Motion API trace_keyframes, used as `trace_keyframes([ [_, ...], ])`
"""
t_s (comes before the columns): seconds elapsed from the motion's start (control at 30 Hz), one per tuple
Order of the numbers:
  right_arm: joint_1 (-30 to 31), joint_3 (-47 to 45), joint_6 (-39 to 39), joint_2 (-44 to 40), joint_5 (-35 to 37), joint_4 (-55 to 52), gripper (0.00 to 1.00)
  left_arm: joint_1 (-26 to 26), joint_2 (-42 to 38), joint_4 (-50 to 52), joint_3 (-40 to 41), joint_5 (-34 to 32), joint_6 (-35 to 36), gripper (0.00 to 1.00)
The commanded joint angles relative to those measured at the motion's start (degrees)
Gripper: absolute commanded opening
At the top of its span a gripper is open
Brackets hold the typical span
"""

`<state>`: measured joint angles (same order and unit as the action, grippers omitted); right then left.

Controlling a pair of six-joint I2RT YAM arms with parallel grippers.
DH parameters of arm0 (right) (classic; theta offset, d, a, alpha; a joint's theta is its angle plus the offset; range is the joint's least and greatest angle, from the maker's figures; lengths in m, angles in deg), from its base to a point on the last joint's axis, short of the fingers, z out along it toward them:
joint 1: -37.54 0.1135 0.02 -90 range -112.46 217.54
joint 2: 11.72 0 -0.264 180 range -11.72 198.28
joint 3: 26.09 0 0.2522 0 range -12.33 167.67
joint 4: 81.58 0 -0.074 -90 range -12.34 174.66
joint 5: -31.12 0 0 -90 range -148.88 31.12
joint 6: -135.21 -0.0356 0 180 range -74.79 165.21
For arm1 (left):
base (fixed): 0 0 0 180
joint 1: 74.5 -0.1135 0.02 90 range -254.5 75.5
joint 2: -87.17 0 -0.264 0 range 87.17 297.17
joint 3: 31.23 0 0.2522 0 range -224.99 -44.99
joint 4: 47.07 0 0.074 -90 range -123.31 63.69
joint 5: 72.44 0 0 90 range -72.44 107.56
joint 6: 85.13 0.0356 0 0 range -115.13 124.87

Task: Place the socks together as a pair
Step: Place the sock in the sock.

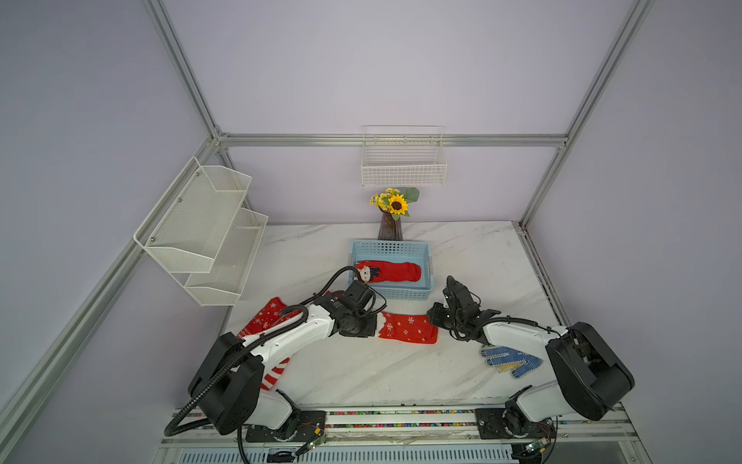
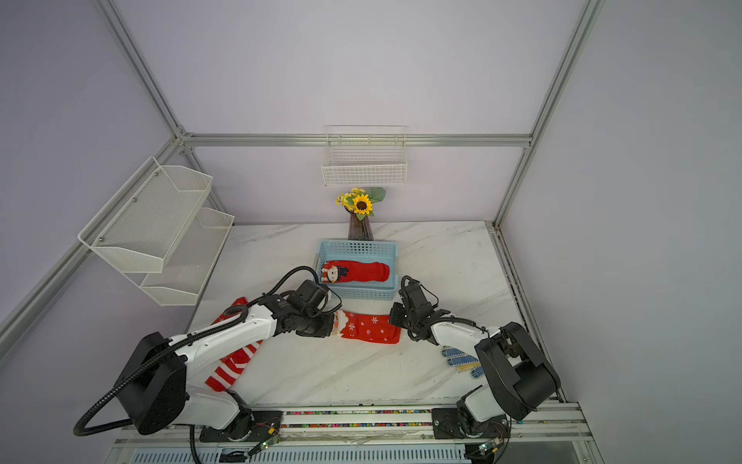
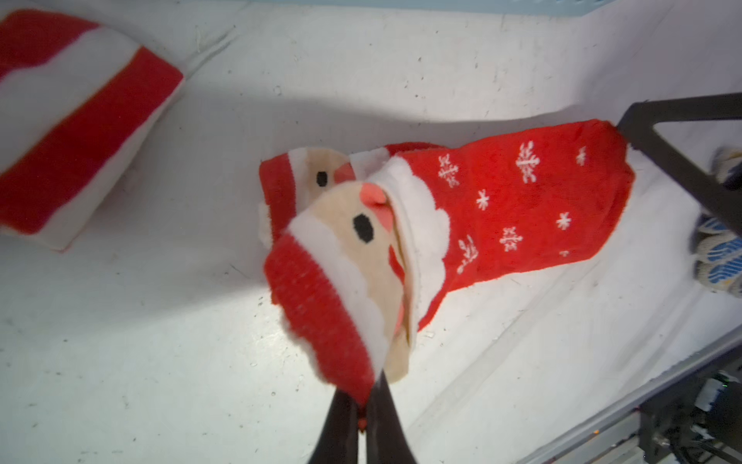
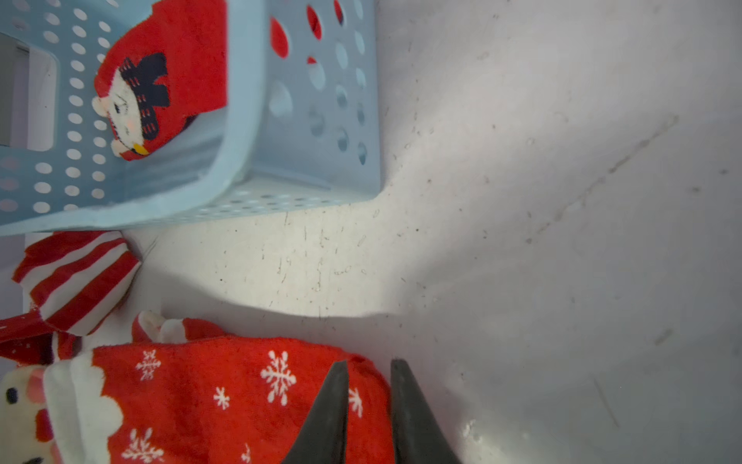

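A light blue perforated plastic basket (image 1: pixel 391 246) sits on the marble tabletop (image 1: pixel 361 373) toward the back and holds one thing: a red snowman sock (image 1: pixel 395 272) lying flat along the bottom, figure end toward 9 o'clock. At 12 o'clock from the basket, just behind it, a dark vase (image 1: pixel 390 229) carries a sunflower bunch (image 1: pixel 395 203). A white wire basket (image 1: pixel 403 170) hangs on the back rail above the flowers, and a white two-tier mesh shelf (image 1: pixel 200 225) is fixed to the frame at 9 o'clock. At 6 o'clock from the blue basket, near it but apart, two Santa socks (image 1: pixel 407 328) lie stacked on the tabletop, toes toward 3 o'clock. The left claw (image 3: pixel 361 405) is clenched on the red cuff of the upper Santa sock (image 3: pixel 522 201), lifting that end off the lower Santa sock (image 3: pixel 281 180). The right claw (image 4: pixel 367 363) stands at the toe end, released, its jaws slightly apart and clamping nothing. A red-and-white striped sock (image 2: pixel 231 365) lies at 8 o'clock of the pair, partly under the left arm, and blue-dotted gloves (image 1: pixel 510 361) rest at 4 o'clock.
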<state>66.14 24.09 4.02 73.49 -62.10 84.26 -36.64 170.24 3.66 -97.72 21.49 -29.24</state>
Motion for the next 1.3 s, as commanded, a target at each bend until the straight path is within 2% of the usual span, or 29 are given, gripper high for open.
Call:
trace_keyframes([
  [0.0, -0.30, 1.47, 0.69, 0.65, -0.22, 1.08, 0.24, -0.51, 0.56, 2.97, -3.58, -3.55, 3.17, 0.05],
  [0.27, -0.30, 0.93, 0.36, 1.54, -0.64, 1.38, 0.27, -0.87, 1.66, 3.72, -3.51, -5.58, 3.82, 0.03],
  [0.87, 0.99, -0.24, 1.02, -0.46, -4.51, 2.72, 0.27, -0.93, 1.60, 2.69, -2.33, -5.05, 2.38, 0.02],
  [0.97, 1.37, 0.01, 1.23, 0.21, -4.42, 2.47, 0.21, -0.95, 1.83, 2.51, -2.31, -4.91, 2.48, 0.02],
  [1.17, 1.98, 0.36, 1.17, -1.36, -3.55, 0.76, 0.01, -0.98, 1.58, 2.53, -2.36, -4.71, 3.02, 0.02],
  [1.27, 2.20, 0.75, 0.86, -3.64, -3.19, -1.31, 0.00, -0.91, 0.89, 3.38, -2.87, -4.87, 3.40, 0.02],
])
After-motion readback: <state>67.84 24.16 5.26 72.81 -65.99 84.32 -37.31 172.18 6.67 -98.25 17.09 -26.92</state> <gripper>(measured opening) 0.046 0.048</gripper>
